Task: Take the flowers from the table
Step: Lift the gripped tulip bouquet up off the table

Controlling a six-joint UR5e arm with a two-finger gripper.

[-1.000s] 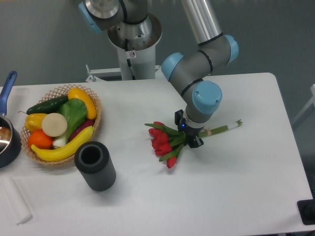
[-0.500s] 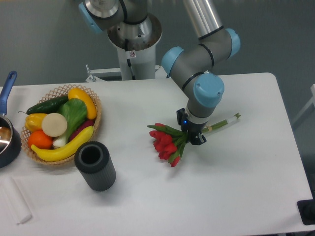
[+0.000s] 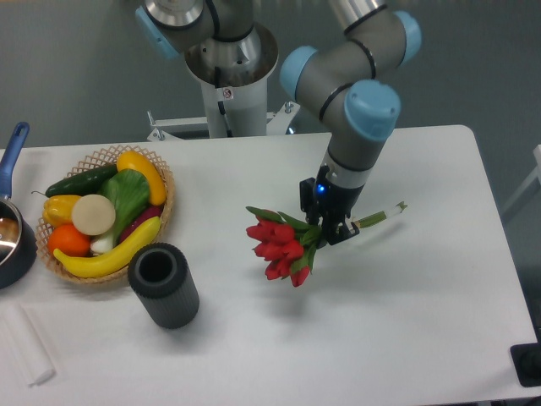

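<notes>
The flowers (image 3: 281,246), red tulips with green leaves and long green stems, hang in the air above the middle of the white table (image 3: 406,321). My gripper (image 3: 329,227) is shut on their stems just behind the leaves. The red heads droop to the lower left and the stem ends (image 3: 387,212) stick out to the right, tilted up. The arm comes down from the upper right and hides part of the stems.
A wicker basket (image 3: 166,182) of toy vegetables sits at the left. A dark grey ribbed cylinder (image 3: 163,285) stands in front of it. A blue-handled pot (image 3: 12,228) lies at the left edge. The robot base (image 3: 228,76) is at the back.
The gripper has risen with the flowers shut in it. The bunch has left the table surface and now hangs higher, with the stem ends tipped upward.
</notes>
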